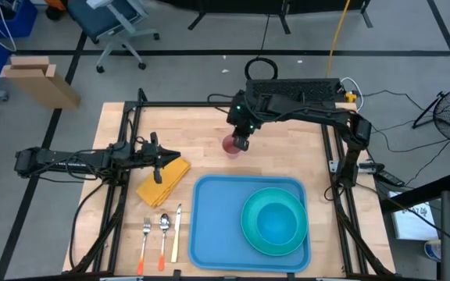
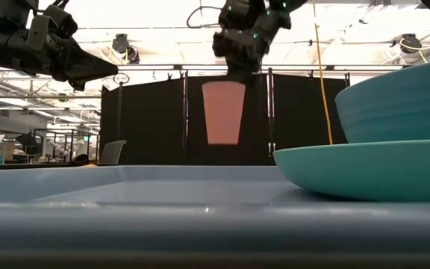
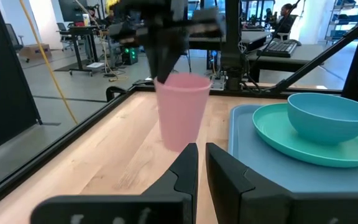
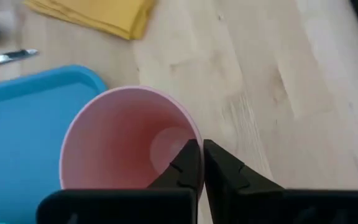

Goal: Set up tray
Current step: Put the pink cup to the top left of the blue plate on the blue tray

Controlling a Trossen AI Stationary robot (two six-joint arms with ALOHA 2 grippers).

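A pink plastic cup [image 1: 230, 147] hangs upright under my right gripper [image 1: 241, 143], which is shut on it above the wooden table beyond the tray's far edge. The large blue tray [image 1: 209, 226] lies at the near middle and carries a turquoise plate [image 1: 248, 207] with a blue bowl [image 1: 276, 222] on it. My left gripper [image 1: 161, 168] hovers over a folded yellow napkin [image 1: 170, 178] left of the tray, fingers shut on nothing. In the left wrist view the cup [image 3: 180, 112] shows ahead of that gripper [image 3: 201, 149]. My right gripper holds the pink cup by its rim [image 4: 194, 132], one finger [image 4: 188, 163] inside the cup and the other [image 4: 222, 171] outside. It comes from above, pointing down. The cup [image 2: 223, 112] hangs upright below the fingers, its bottom lifted clear of the table.
A fork [image 1: 145, 242], a spoon [image 1: 163, 234] and a knife [image 1: 176, 234] lie side by side on the table on the near side of the napkin, left of the tray. Bare wood stretches along the far half of the table. A black metal frame borders the table.
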